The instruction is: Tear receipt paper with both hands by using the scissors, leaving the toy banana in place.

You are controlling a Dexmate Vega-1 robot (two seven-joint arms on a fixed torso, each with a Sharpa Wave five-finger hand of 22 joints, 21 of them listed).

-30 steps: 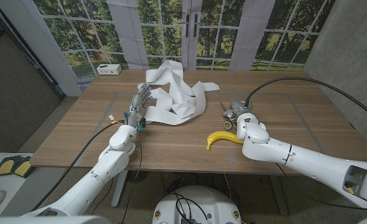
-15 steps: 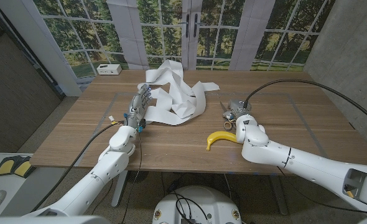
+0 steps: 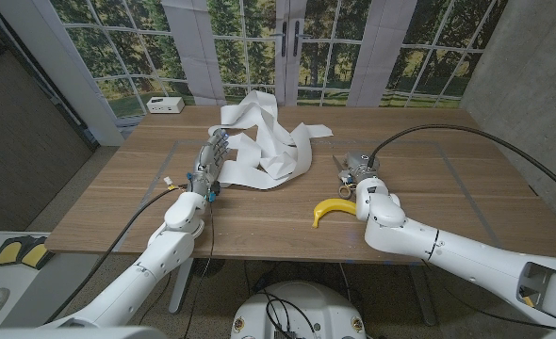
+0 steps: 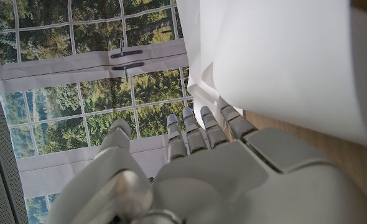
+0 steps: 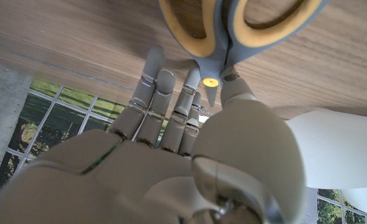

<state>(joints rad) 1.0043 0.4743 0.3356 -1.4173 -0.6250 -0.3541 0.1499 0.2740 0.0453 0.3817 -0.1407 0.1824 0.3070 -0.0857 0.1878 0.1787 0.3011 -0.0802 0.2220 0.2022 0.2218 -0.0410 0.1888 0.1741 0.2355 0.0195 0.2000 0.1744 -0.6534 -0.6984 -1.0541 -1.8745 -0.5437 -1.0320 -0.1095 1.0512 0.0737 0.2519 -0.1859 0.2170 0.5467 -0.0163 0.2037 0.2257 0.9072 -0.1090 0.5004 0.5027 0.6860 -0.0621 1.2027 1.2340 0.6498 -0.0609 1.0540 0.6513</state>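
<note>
Right hand [image 3: 361, 172] sits over the scissors [image 5: 239, 28], fingers reaching down at the pivot where the grey handles with yellow-lined loops meet. From the right wrist view the fingers lie alongside the pivot, but whether they have closed on the scissors I cannot tell. Over the last second this hand has crept a little toward the table's middle, and the forearm has swung in with it; that looks like settling into a grasp rather than lifting, so the cutting tool seems not yet picked up.

At about five o'clock from the scissors, just beside the right wrist, lies the toy banana [image 3: 333, 210], unmoved across the three head pictures. The arm passes close by it, so a careless pull could nudge it.

Around ten o'clock from the scissors, well apart, the receipt paper [image 3: 264, 141] lies in a loose crumpled heap. Left hand [image 3: 209, 160] rests at the heap's nine o'clock edge, fingers straight and spread against a fold, holding nothing; it has not shifted. The paper is still whole.
</note>
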